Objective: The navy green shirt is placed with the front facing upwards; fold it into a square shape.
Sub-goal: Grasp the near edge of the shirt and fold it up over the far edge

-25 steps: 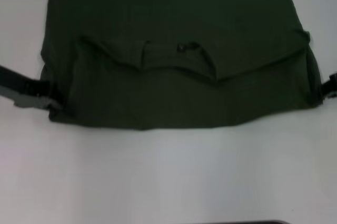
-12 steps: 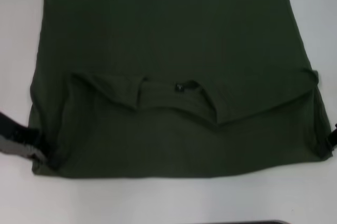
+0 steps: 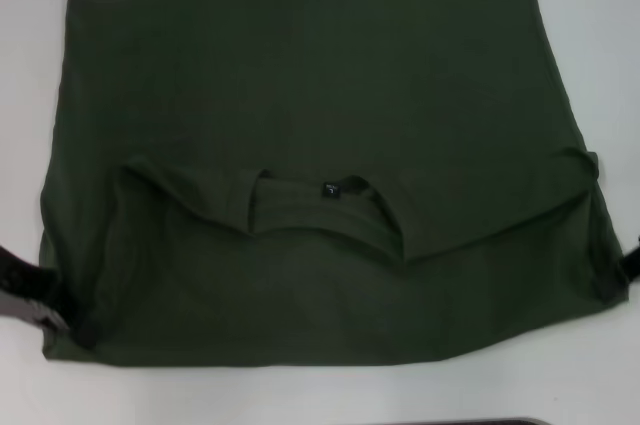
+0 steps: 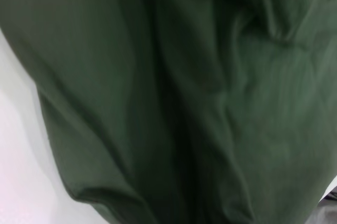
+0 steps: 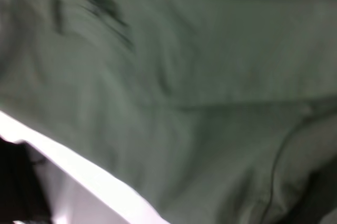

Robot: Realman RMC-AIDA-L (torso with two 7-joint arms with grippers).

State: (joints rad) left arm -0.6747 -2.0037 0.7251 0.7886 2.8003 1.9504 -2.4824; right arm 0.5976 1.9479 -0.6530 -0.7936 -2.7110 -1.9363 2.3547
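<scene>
Tabletop (image 3: pixel 300 395), plain white and smooth, fills the head view wherever cloth does not cover it; no wall or floor of the room shows, only a thin dark strip at the near edge of that view, too little of it visible to name. Between the two grippers lies the dark green shirt (image 3: pixel 320 125), spread flat on the table with its top part folded over toward the robot; the folded flap's ragged edge runs across from one gripper's side to the other, and the neckline with its small black neck label (image 3: pixel 331 189) sits roughly midway between them; the lettering is not visible. The far hem lies straight, well beyond both grippers. The left gripper (image 3: pixel 40 300) is at the shirt's near left corner, its dark tip touching or tucked under the cloth edge; its fingers are pinched on the fabric. The right gripper (image 3: pixel 625 273) is at the near right corner, just beside the folded edge, mostly cut off by the frame; it is pinched on the cloth too. Both wrist views show little but green fabric (image 4: pixel 184 97) in soft creases close up, with slivers of white table beside it (image 5: pixel 89 182).
</scene>
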